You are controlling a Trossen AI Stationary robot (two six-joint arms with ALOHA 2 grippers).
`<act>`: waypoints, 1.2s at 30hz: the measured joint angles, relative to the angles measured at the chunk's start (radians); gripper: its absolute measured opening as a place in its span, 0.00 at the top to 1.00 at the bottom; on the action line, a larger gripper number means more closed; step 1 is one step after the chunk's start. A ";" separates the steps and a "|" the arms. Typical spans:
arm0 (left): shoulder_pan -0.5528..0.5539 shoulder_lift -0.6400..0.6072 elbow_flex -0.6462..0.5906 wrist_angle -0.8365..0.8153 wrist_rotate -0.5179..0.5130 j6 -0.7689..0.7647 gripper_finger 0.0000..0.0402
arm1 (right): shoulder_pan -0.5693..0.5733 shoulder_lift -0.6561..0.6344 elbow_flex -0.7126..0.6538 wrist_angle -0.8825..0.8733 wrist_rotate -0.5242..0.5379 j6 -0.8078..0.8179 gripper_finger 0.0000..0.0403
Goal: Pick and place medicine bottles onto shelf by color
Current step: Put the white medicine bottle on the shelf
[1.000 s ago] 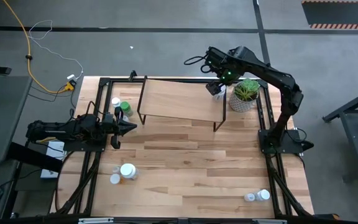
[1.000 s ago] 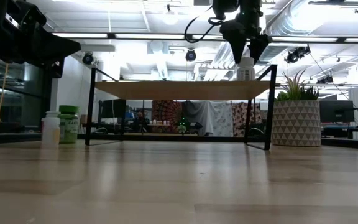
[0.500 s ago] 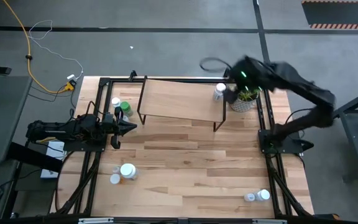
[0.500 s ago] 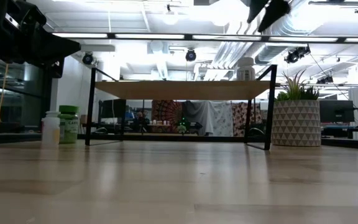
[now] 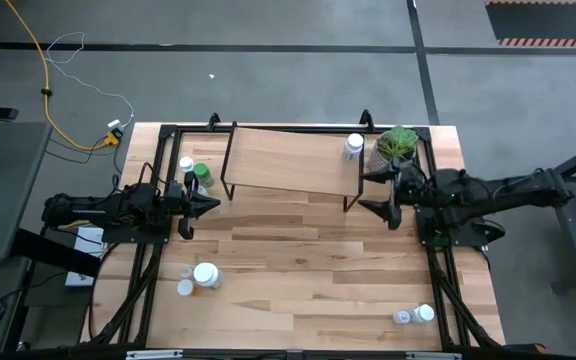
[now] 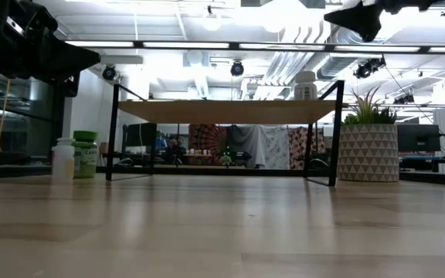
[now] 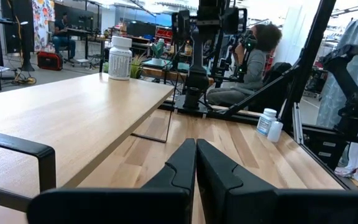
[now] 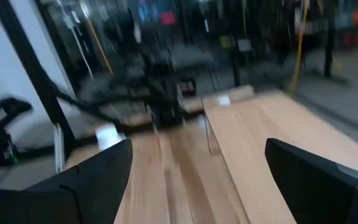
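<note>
High view: white bottle (image 5: pixel 354 146) upright at shelf (image 5: pixel 288 165) right far corner. Right gripper (image 5: pixel 382 192) spread wide, empty, off shelf's right end. More medicine bottles: three (image 5: pixel 194 172) near tabletop left edge, three (image 5: pixel 198 277) toward near-left, pair (image 5: pixel 414 315) at near-right corner.

Low view: bottle (image 6: pixel 305 85) stands alone on shelf (image 6: pixel 222 110).

Left wrist view: left gripper (image 7: pixel 195 163) clenched, idle.

Right wrist view: blurred; fingers (image 8: pixel 98 171) apart.

Bottles probably light, rigid, smooth; grip mid-body below cap.

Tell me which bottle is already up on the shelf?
The white bottle at the shelf's corner by the plant. All the other bottles stand down on the table.
</note>
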 joint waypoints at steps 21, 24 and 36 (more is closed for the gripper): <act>0.000 0.000 0.000 0.031 -0.016 -0.083 0.99 | 0.004 0.037 -0.216 0.325 0.065 -0.060 0.11; 0.000 0.001 0.000 0.071 -0.025 -0.108 0.99 | 0.004 0.061 -0.216 0.333 0.065 -0.059 0.11; -0.278 0.190 0.060 0.269 0.013 -0.216 0.69 | 0.005 0.142 -0.215 0.553 0.003 -0.049 0.11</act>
